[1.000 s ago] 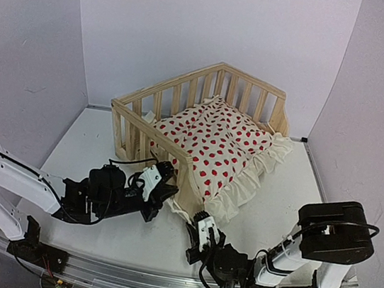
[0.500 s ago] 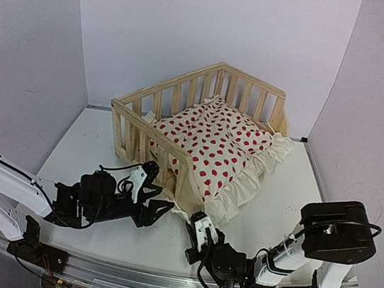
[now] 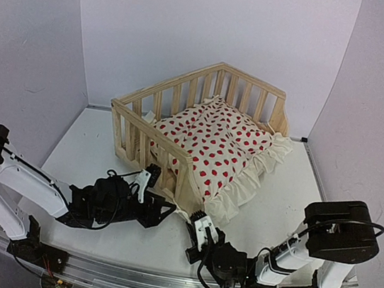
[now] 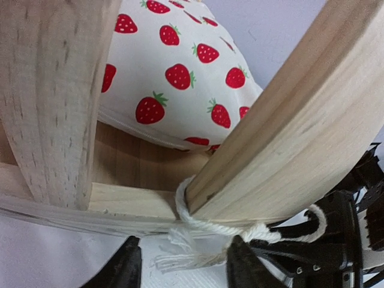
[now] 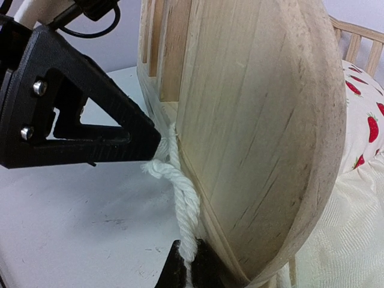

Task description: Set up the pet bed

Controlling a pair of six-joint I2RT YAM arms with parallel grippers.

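The left gripper [image 4: 183, 267] is hovering low at the bed's near corner with its fingers [image 4: 126, 267] spread apart, grasping nothing. The frayed end of the white string [image 4: 204, 225] is lying between them, and I cannot tell whether either finger is touching it. The right gripper [image 5: 183, 264] is sitting just to the right, clenched on the same string, which is running up from its closed fingers in a twist along the near edge of the post [image 5: 258, 120]. In the right wrist view, one black left finger is pointing its tip at that twist. The string is looping around the foot of the post, where it is meeting the bottom rail. The bed [image 3: 172, 84] is standing mid-table towards the far side. The strawberry cushion [image 3: 213, 143] is lying inside it, its ruffle spilling out over the open right side onto the table [image 3: 78, 142].
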